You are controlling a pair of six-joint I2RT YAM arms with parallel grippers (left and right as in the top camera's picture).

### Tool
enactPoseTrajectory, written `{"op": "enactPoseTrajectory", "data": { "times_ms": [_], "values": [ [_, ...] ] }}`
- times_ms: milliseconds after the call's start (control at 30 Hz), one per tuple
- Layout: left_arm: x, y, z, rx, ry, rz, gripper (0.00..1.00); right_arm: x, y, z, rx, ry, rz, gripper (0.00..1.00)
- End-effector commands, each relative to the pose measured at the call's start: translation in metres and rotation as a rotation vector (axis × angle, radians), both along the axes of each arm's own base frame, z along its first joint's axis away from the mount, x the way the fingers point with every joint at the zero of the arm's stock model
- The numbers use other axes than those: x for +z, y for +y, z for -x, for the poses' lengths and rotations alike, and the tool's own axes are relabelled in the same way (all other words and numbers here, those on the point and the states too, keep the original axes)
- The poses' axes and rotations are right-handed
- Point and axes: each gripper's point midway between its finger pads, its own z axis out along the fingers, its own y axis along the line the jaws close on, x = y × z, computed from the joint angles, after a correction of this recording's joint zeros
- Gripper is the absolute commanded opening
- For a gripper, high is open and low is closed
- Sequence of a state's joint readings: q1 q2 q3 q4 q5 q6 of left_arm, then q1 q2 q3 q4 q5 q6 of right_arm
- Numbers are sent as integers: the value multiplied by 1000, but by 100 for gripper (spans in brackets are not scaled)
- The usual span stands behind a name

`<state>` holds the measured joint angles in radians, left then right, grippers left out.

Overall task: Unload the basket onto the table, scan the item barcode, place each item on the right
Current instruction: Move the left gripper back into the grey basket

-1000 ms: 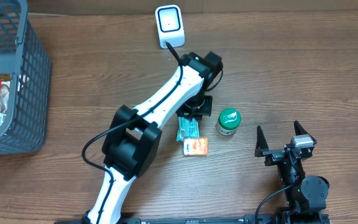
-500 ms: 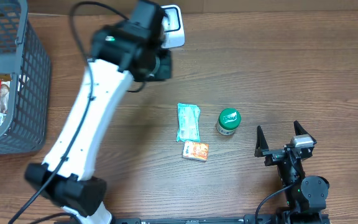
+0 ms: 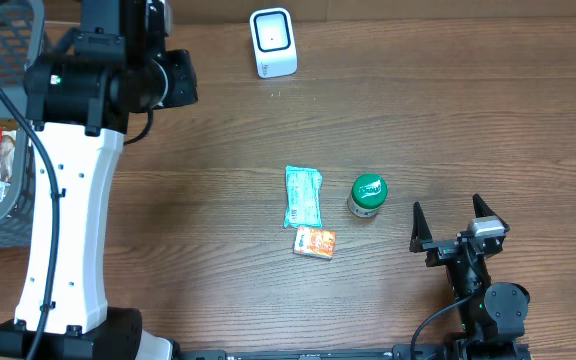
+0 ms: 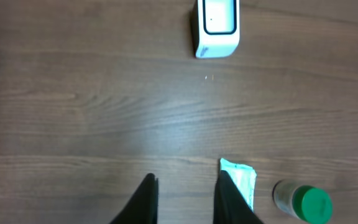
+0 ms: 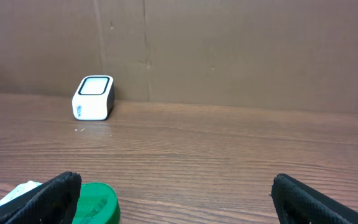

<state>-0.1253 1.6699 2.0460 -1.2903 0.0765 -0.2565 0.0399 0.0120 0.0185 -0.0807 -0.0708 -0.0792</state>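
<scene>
The white barcode scanner [image 3: 272,42] stands at the table's far edge and shows in the left wrist view [image 4: 216,25] and the right wrist view [image 5: 93,98]. A teal packet [image 3: 303,196], a small orange box [image 3: 315,240] and a green-capped bottle [image 3: 369,194] lie mid-table. My left gripper [image 4: 185,178] hovers high over bare wood at the far left, jaws a narrow gap apart with nothing between them. The packet [image 4: 241,180] lies well to the right of it and nearer the front. My right gripper [image 3: 455,212] rests open near the front, its left finger beside the bottle [image 5: 95,202].
A grey wire basket [image 3: 53,130] holding several packaged items stands at the left edge, close to my left arm [image 3: 78,170]. A brown cardboard wall [image 5: 229,50] rises behind the scanner.
My left arm swung from above the teal packet up and away to the far left, near the basket. The packet, box and bottle stayed put. The right arm has not moved.
</scene>
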Motion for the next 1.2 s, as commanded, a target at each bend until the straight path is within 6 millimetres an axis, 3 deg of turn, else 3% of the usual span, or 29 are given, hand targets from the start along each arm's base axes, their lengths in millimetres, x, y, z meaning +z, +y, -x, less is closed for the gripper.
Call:
{"op": "enactPoseTrajectory", "data": {
  "times_ms": [0, 133, 233, 300, 467, 600, 633, 667, 700, 833, 1000, 1167],
  "values": [
    [42, 10, -2, -21, -127, 13, 9, -2, -1, 0, -7, -2, 8, 100],
    [102, 34, -8, 1, -323, -23, 11, -2, -1, 0, -7, -2, 8, 100],
    [127, 65, -10, 85, -407, -123, 21, -2, -1, 0, -7, -2, 8, 100],
    [135, 92, -9, 184, -426, -191, 35, -2, -1, 0, -7, -2, 8, 100],
    [137, 130, -4, 250, -420, -270, 53, -2, -1, 0, -7, -2, 8, 100],
    [138, 175, 5, 321, -398, -379, 72, -2, -1, 0, -7, -2, 8, 100],
    [137, 199, 13, 385, -379, -416, 88, -2, -1, 0, -7, -2, 8, 100],
    [136, 209, 16, 405, -370, -434, 92, -2, -1, 0, -7, -2, 8, 100],
    [134, 225, 20, 433, -350, -459, 99, -2, -1, 0, -7, -2, 8, 100],
    [115, 268, 27, 518, -279, -476, 100, -2, -1, 0, -7, -2, 8, 100],
    [57, 320, 24, 590, -104, -456, 100, -2, -1, 0, -7, -2, 8, 100],
    [-2, 351, 18, 608, 57, -418, 100, -2, -1, 0, -7, -2, 8, 100]
  ]
}}
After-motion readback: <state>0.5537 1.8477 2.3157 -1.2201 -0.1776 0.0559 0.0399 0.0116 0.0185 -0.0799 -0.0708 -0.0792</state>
